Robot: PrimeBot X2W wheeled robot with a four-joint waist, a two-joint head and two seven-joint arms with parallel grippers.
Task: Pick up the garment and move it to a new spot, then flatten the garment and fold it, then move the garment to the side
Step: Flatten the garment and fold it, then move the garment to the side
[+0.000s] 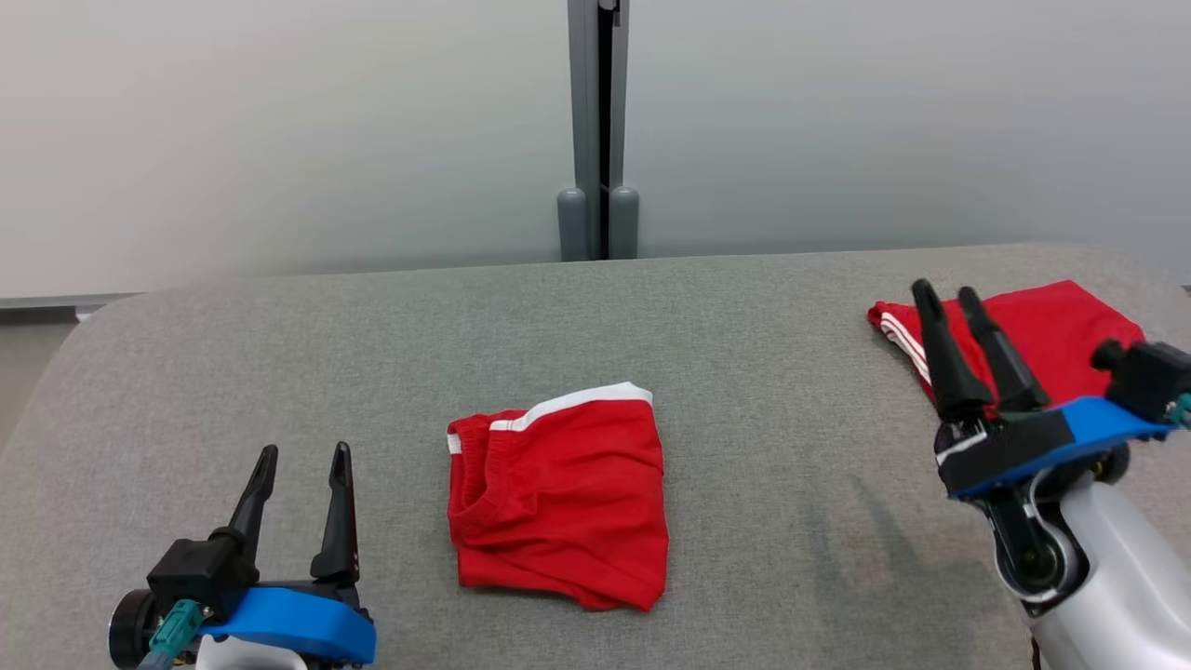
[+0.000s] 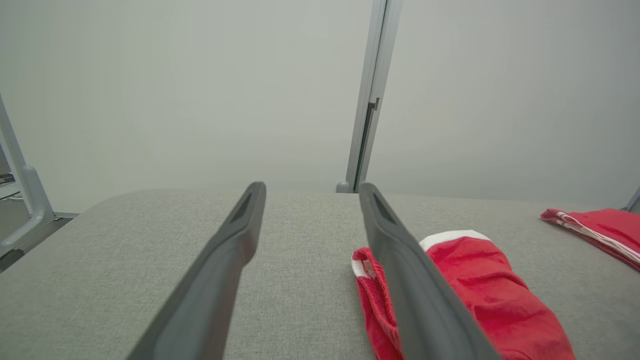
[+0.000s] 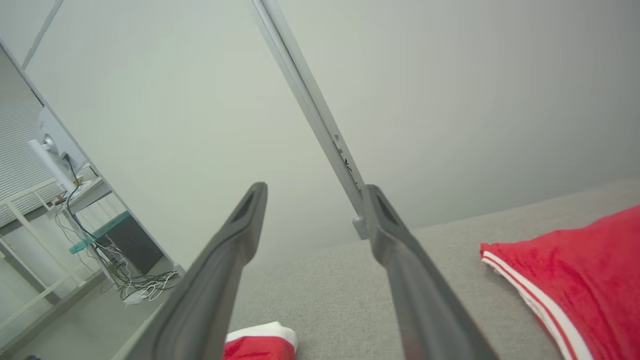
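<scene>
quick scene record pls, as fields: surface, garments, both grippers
surface: grey fabric table
centre garment: red with white trim, folded, lying mid-table
second garment: red with white stripes, at the table's far right
left gripper: open, empty, left of the centre garment, not touching it
right gripper: open, empty, raised beside the second garment

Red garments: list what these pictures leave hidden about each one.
Middle garment: in the left wrist view, a finger of the left pincer crosses it and the bottom edge cuts it off.
Right-hand garment: in the head view, the right pincer covers its near part; the right wrist view's edge crops it.
Both: folded-under layers hidden.
</scene>
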